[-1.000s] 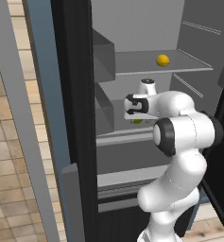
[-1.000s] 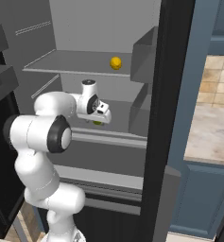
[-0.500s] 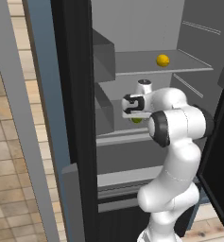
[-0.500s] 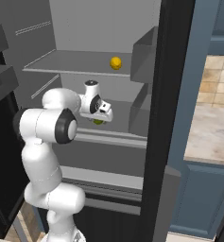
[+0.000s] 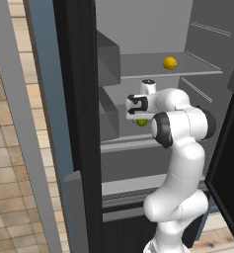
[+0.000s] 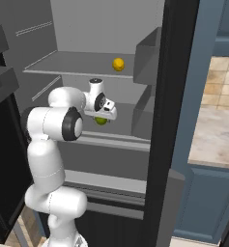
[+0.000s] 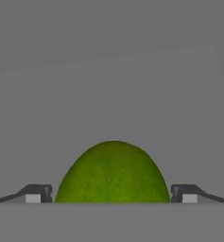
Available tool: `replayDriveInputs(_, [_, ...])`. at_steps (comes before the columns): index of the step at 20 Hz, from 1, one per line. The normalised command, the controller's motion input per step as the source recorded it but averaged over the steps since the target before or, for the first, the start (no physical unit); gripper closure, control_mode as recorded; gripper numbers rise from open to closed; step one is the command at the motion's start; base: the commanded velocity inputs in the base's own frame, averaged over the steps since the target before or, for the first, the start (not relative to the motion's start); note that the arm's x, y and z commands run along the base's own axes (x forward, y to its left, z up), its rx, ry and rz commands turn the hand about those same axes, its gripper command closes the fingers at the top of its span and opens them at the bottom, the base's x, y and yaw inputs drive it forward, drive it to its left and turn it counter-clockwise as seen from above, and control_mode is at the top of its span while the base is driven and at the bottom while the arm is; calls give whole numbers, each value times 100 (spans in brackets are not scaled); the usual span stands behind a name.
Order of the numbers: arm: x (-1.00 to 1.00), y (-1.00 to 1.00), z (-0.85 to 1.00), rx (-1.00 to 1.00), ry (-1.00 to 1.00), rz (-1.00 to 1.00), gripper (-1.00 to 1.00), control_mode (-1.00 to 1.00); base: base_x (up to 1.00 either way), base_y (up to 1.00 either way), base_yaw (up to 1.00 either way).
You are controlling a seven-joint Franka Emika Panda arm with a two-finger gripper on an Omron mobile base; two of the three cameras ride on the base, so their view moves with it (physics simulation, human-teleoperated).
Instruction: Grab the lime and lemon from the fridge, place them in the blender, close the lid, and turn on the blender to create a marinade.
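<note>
The lime [image 7: 112,172] is a round green fruit with a finely mottled skin. In the hand view it sits centred between the two dark fingertips [image 7: 37,193], with a clear gap on each side; the gripper [image 7: 112,196] stands wide and is not pressing on the fruit. The lime rests on the grey middle shelf [image 5: 119,142] of the fridge [image 5: 76,123].

In the left base view the lime [image 5: 141,122] shows as a small green patch just under the gripper [image 5: 137,118], mostly covered by the hand. In the right base view the lime [image 6: 101,120] shows more fully, below the gripper [image 6: 104,116]. Both base views also show the lemon [image 5: 170,63], a yellow fruit on the upper shelf [image 6: 63,65], well apart from the hand; in the right base view the lemon [image 6: 118,64] lies near the front edge. The hand view gives the finger spacing around the lime, which the base views do not resolve.

Compared with one second ago, the elbow has swung in toward the shelf and the hand sits slightly higher over the lime. The lime and lemon are unmoved, and the jaws are just as wide.
</note>
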Motion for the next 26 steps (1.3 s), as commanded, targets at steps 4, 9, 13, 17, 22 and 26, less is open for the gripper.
replayDriveInputs(4, [-24,0,-44,-2,0,0,-100,-100,0,0,0])
replayDriveInputs(9, [-22,0,-43,-3,0,0,-100,-100,0,0,0])
replayDriveInputs(13, [-3,0,-33,-3,0,0,-100,-100,0,0,0])
replayDriveInputs(17, [-3,2,-34,-3,0,0,100,-100,0,0,0])
replayDriveInputs(22, [-38,6,-35,-1,-1,0,100,-100,0,0,0])
replayDriveInputs(26, [-39,11,-24,0,0,0,100,-100,0,0,0])
